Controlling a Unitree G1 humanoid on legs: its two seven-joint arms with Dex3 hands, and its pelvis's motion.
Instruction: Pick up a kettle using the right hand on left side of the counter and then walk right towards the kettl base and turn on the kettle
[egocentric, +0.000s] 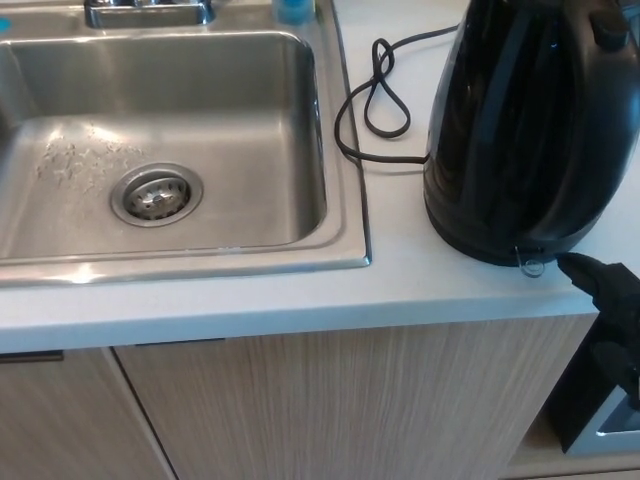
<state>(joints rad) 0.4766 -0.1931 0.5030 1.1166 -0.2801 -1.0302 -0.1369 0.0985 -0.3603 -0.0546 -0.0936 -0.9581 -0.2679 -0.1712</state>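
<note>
A: Where's the robot's hand?

B: Only the right hand (610, 300) shows, at four o'clock by the counter edge, a black fingertip (572, 265) pointing toward ten o'clock, just beside the kettle's foot. Whether the fingers are spread or closed, I cannot tell. The left hand is out of view.

A: And the kettle?

B: The black kettle (530, 130) stands upright at two o'clock on the pale counter (400, 285), its cord (375, 95) looped at twelve o'clock.

A: The rest?

B: A steel sink (200, 130) fills nine to eleven o'clock, drain (157, 194) at nine. Wood-grain cabinet fronts (350, 410) run along six o'clock.
</note>
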